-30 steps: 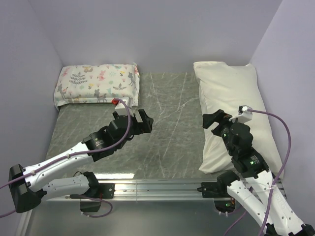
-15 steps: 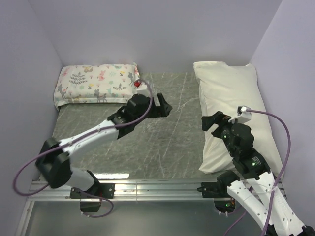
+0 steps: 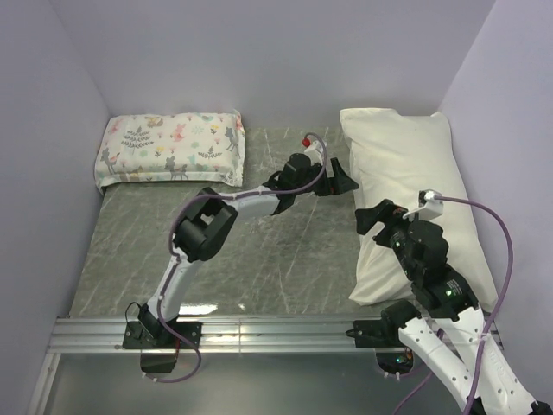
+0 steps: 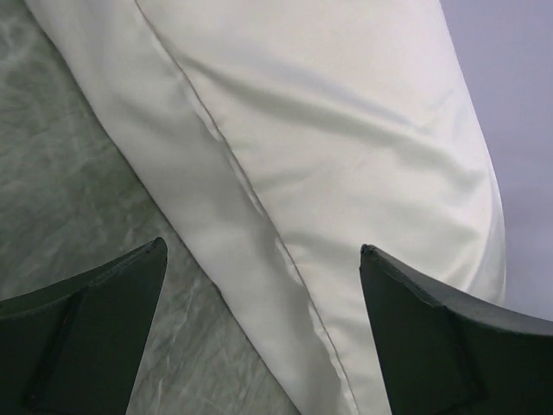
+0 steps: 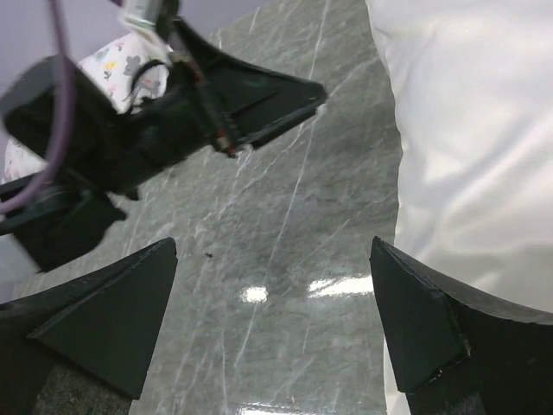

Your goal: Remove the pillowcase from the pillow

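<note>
Cream, slightly shiny fabric pillowcase (image 3: 406, 160): laid on grey marble tabletop (image 3: 259, 251); plump white pillow hidden inside.
Left gripper (image 3: 344, 179): jaws wide, just beside pillowcase's left seam (image 4: 232, 164).
Right gripper (image 3: 370, 216): jaws wide, over pillowcase's near left edge.
Grasp: only loose seam fabric should be pinched; filling avoided.

Grey, white-veined bench (image 3: 276, 251), glossy toward the front. Carries the stuffed cream pillowcase (image 3: 402, 160) just right of the left end effector (image 3: 344, 180), its edge below the right end effector (image 3: 373, 216). Well left of both, a small floral-print pillow (image 3: 168, 149).
</note>
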Available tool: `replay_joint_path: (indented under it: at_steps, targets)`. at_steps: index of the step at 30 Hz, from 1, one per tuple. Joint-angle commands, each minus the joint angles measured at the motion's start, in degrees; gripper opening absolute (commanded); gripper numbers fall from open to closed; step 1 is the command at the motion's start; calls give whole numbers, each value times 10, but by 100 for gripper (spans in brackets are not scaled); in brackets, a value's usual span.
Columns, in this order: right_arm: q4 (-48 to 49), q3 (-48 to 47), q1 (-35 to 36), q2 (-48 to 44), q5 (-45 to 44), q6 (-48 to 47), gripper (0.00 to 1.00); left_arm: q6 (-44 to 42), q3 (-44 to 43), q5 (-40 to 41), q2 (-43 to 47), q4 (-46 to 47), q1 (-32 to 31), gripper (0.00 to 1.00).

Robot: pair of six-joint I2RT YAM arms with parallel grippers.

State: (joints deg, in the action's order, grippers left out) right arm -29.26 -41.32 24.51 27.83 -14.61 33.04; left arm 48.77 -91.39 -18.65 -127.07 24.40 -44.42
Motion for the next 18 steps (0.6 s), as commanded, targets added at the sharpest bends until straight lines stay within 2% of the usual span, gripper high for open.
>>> replay_joint_path:
  at_steps: [1, 6, 12, 15, 16, 18]
  targets:
    - [-6, -17, 3, -13, -17, -1, 99, 58, -81, -53, -50, 94, -19, 99]
    - [-11, -14, 2, -15, -21, 0, 99, 47, -223, -34, -143, 6, -51, 99]
    - [-10, -12, 3, -21, -22, 1, 99, 90, -251, -14, -182, 2, -53, 98]
    - [-9, -12, 2, -16, -19, 2, 99, 93, -252, -9, -180, -1, -55, 70]
    - [-10, -12, 2, -15, -20, 4, 99, 91, -252, -8, -179, -3, -54, 46]
    - [-12, -14, 2, -11, -23, 4, 99, 81, -250, -2, -166, -18, -55, 24]
